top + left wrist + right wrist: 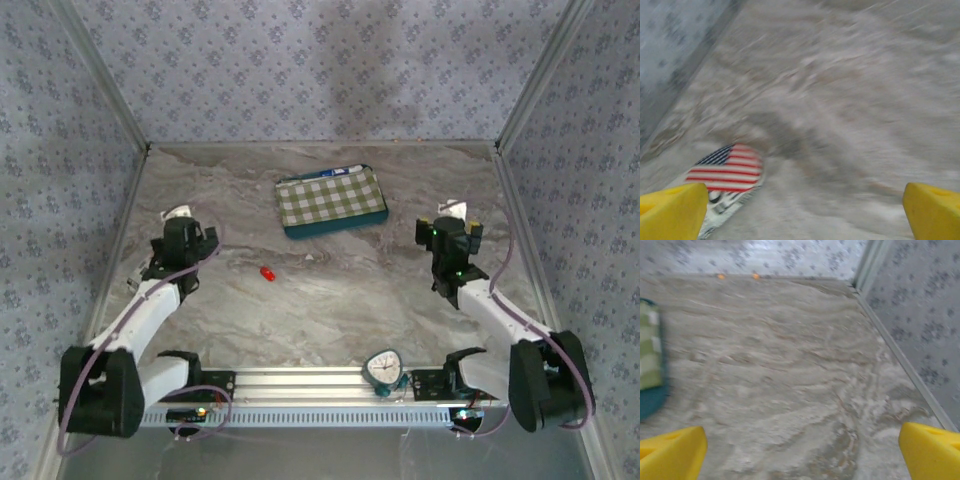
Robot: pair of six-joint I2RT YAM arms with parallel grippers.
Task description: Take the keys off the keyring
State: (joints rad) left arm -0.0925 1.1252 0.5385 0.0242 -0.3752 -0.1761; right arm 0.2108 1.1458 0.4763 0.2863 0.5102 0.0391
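Now: approach step.
- Left gripper [801, 212]: jaws wide apart, low over table [850, 100].
- Flag-print key [727, 167] lies flat at table's left side, just beside one yellow finger, off-centre.
- Right gripper [802, 452]: jaws wide apart too, over bare marble at right.
- Best: centre left jaws over key, pinch flat head firmly, bring right gripper across for ring.
- Key head: red-white stripes, blue corner. Grey metal at its near end is blurred, possibly keyring [722, 204].

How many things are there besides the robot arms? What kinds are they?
Checked pouch: 1
Small red piece: 1
Flag-printed piece: 1
Round dial timer, on the rail: 1
Total: 4
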